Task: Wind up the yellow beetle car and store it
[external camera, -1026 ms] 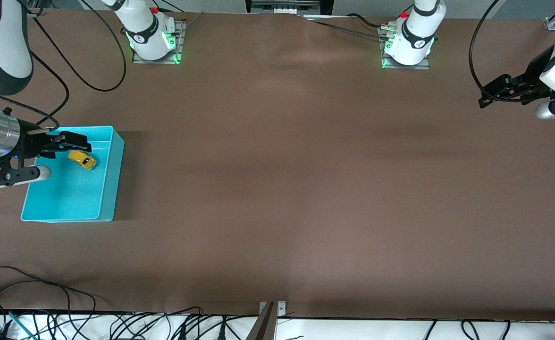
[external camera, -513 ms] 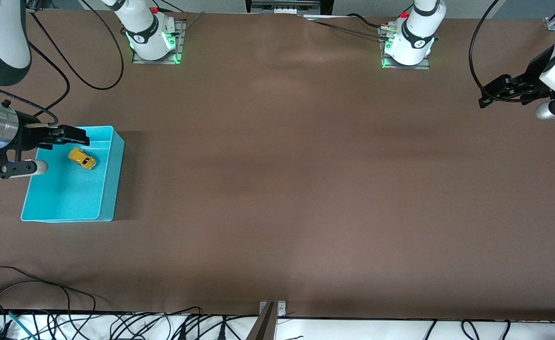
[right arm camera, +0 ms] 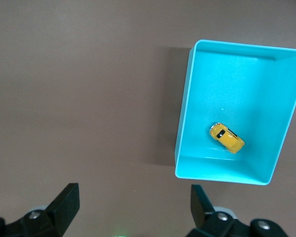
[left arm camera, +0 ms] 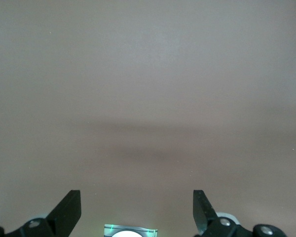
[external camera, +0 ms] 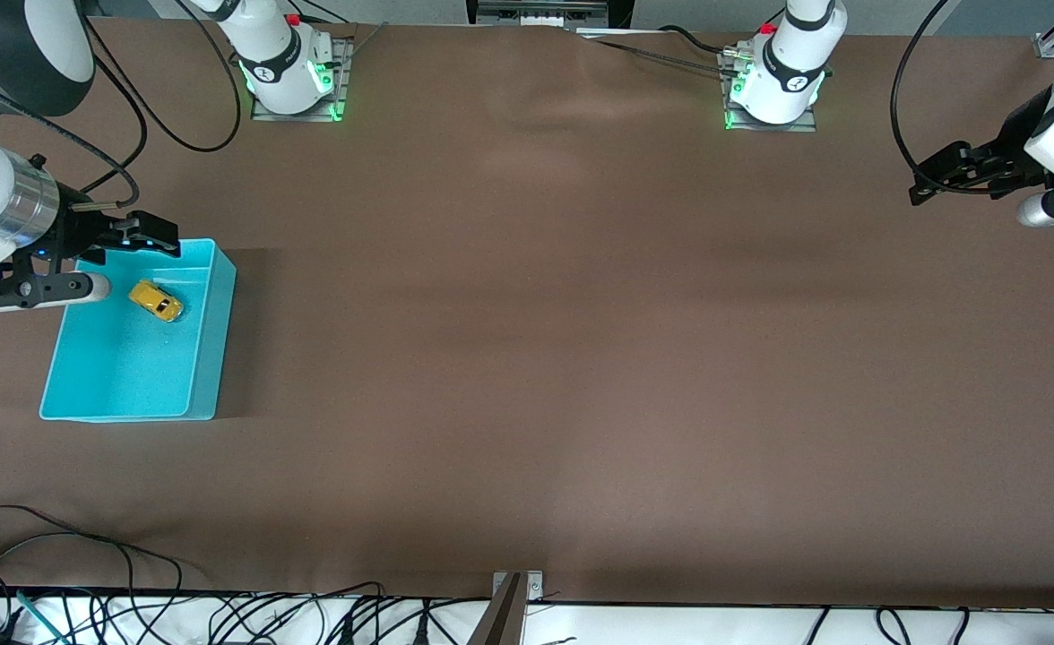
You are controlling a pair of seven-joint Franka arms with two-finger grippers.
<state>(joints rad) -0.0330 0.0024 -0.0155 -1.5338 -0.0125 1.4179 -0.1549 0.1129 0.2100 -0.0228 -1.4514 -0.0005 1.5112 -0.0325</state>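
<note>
The tiny yellow-orange beetle toy car [external camera: 156,301] is lying inside the turquoise plastic bin [external camera: 209,358]; the right claw [external camera: 128,255], at the frame's left edge, is hanging spread and empty over the bin's rim; the left claw [external camera: 948,177] is waiting spread at the frame's upper right edge over the brown table [external camera: 581,358].

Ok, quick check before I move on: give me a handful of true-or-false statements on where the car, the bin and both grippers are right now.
1. The yellow toy car lies inside the turquoise bin. True.
2. The right gripper is shut on the car. False: it is open and empty, up over the bin's edge nearest the robot bases.
3. The left gripper is open and holds nothing, waiting over bare table at the left arm's end. True.
4. The bin lies tipped on its side. False: it stands upright, open side up.
5. The car sits in the part of the bin nearest the front camera. False: it sits in the part farther from that camera.
</note>
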